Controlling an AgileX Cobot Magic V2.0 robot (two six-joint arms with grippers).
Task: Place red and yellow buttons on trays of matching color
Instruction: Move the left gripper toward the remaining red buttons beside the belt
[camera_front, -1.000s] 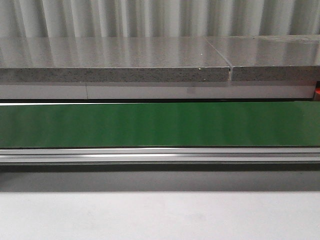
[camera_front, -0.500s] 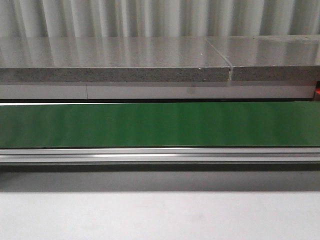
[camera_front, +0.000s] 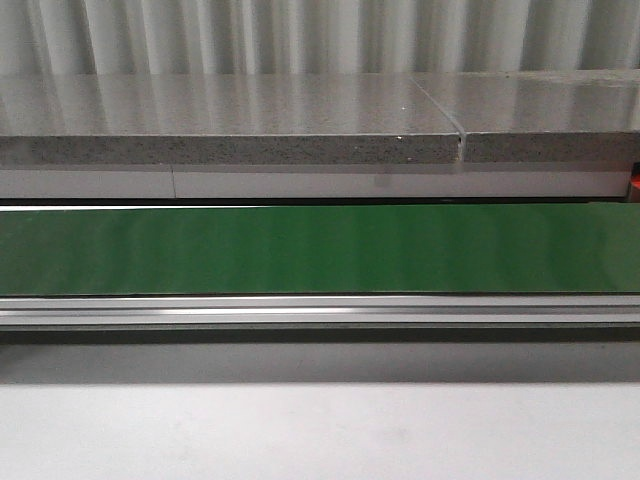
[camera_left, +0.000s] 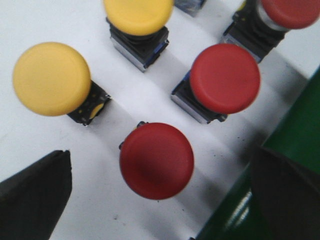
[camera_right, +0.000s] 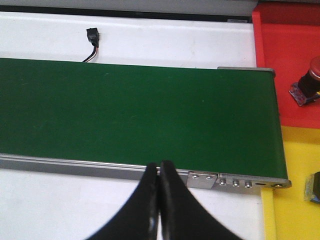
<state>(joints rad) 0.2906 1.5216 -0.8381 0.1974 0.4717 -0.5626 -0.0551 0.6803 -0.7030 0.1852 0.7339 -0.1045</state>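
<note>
Left gripper (camera_left: 160, 200) is spread wide, nothing in it, one dark finger (camera_left: 35, 195) either side of the nearest red button (camera_left: 156, 160). That button stands upright on the white table (camera_left: 30, 135), apart from its neighbours. Beyond it sit another red button (camera_left: 225, 77) and a yellow button (camera_left: 51, 78), then a second yellow one (camera_left: 138, 15) and a third red one (camera_left: 287, 10) at the far edge. You're looking straight down on the caps, so the wrist looks about vertical.

These look rigid, light plastic, with smooth domed caps, probably slippery. Grip under the cap on the square black body, or squarely across the cap rim.

Right gripper (camera_right: 159, 172) is pinched closed and empty, over the near rail of the green conveyor belt (camera_right: 135, 110). Past the belt end: red tray (camera_right: 285, 65) holding one button (camera_right: 309, 82), and a yellow tray (camera_right: 292, 200).
</note>
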